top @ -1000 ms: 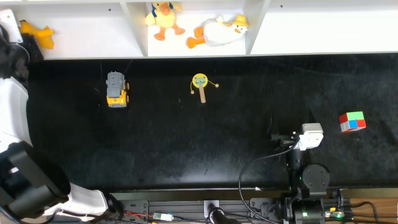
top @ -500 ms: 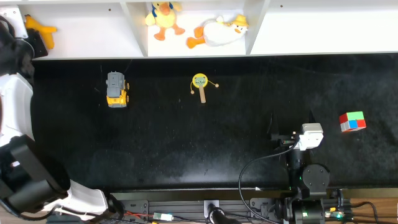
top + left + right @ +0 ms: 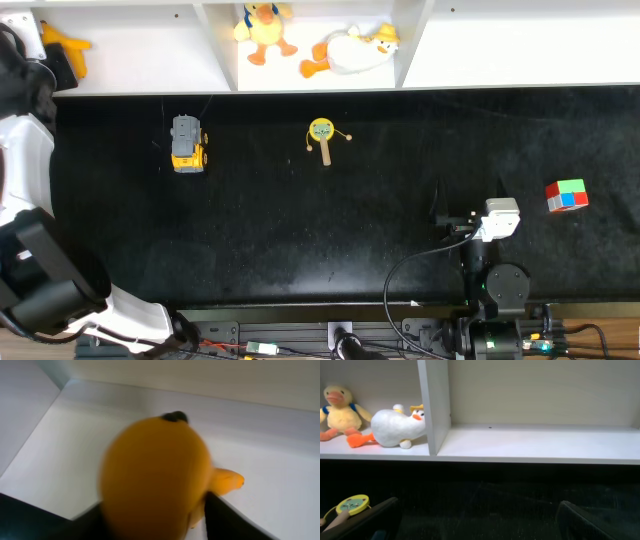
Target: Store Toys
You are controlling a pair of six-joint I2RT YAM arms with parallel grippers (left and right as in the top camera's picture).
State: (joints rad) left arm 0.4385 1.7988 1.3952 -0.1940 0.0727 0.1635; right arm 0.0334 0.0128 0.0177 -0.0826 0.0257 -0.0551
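My left gripper (image 3: 155,527) is opening around an orange plush toy (image 3: 152,477) inside the far-left white shelf compartment (image 3: 140,55); from above the toy (image 3: 62,42) shows at the shelf's left end. A yellow duck plush (image 3: 263,25) and a white goose plush (image 3: 350,50) lie in the middle compartment. On the black mat stand a yellow toy truck (image 3: 187,143), a small rattle drum (image 3: 322,135) and a coloured cube (image 3: 566,195). My right gripper (image 3: 480,522) is open and well above the mat near the front right, facing the shelf.
The right shelf compartment (image 3: 535,442) is bare, with a white divider (image 3: 434,407) between it and the plush toys. Cables and the right arm's base (image 3: 495,285) crowd the front edge. The black mat (image 3: 330,230) has wide free room in the middle.
The left gripper has carried the orange toy a little farther back into the left shelf compartment. The right arm has kept still.
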